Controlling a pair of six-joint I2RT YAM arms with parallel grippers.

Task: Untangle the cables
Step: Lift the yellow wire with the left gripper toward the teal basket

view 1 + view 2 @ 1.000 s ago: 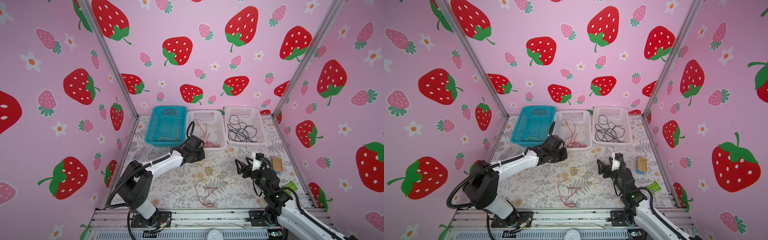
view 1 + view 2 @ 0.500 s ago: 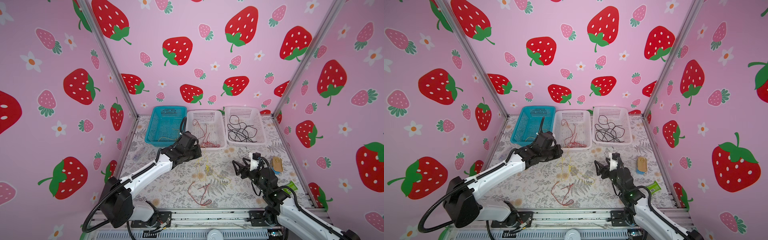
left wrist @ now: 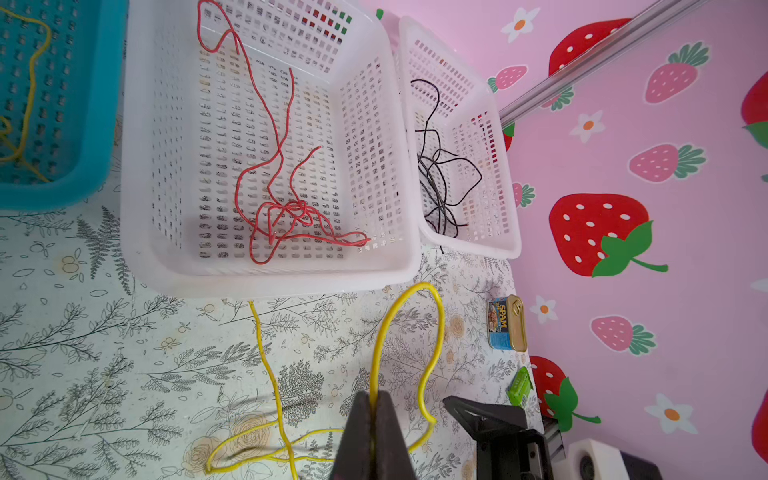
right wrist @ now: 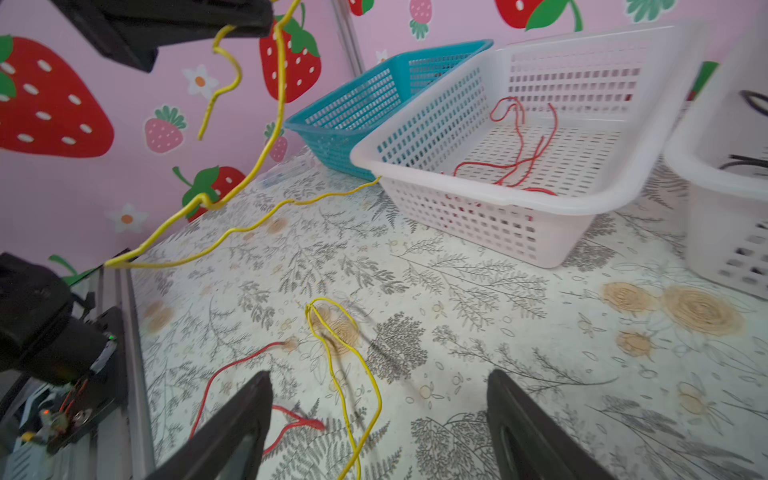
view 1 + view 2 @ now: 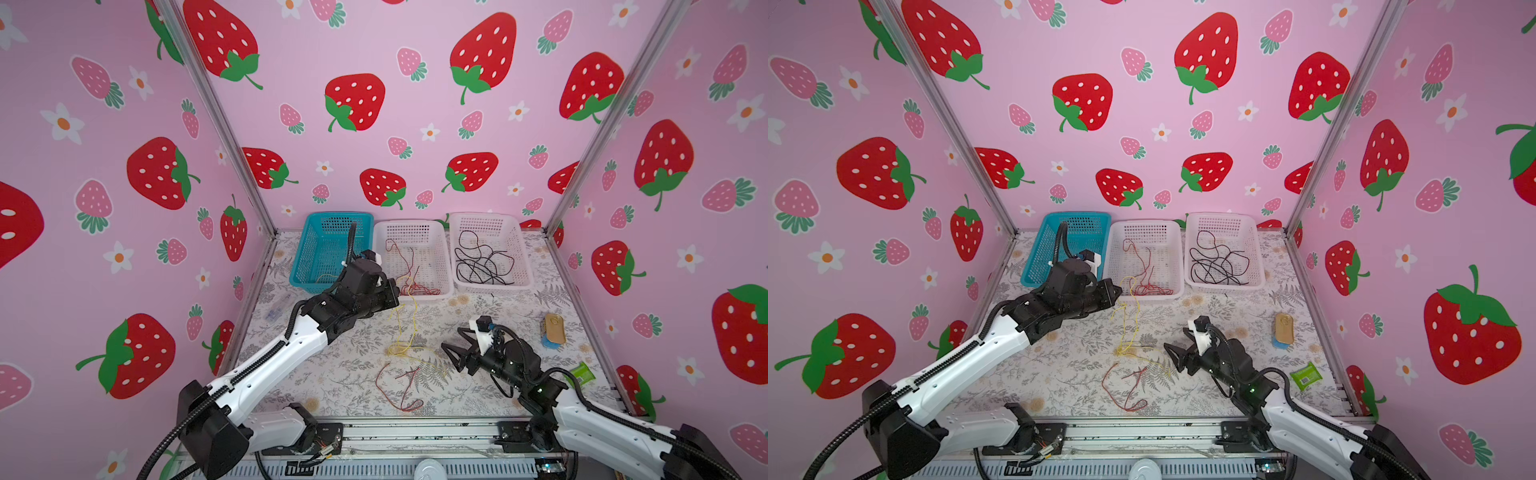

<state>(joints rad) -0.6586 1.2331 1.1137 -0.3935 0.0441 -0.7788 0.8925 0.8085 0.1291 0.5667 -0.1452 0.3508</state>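
Glossy perforated plastic baskets (image 3: 266, 274)

blue basket (image 3: 99, 124): cut by edge | black cables (image 4: 754, 99): in frame

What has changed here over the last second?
The right gripper, open, moved in toward the loose cables mid-table. The left arm rose higher and stretched out, while the left gripper stayed near the middle basket, shut on the yellow cable. The baskets and their contents stayed put.
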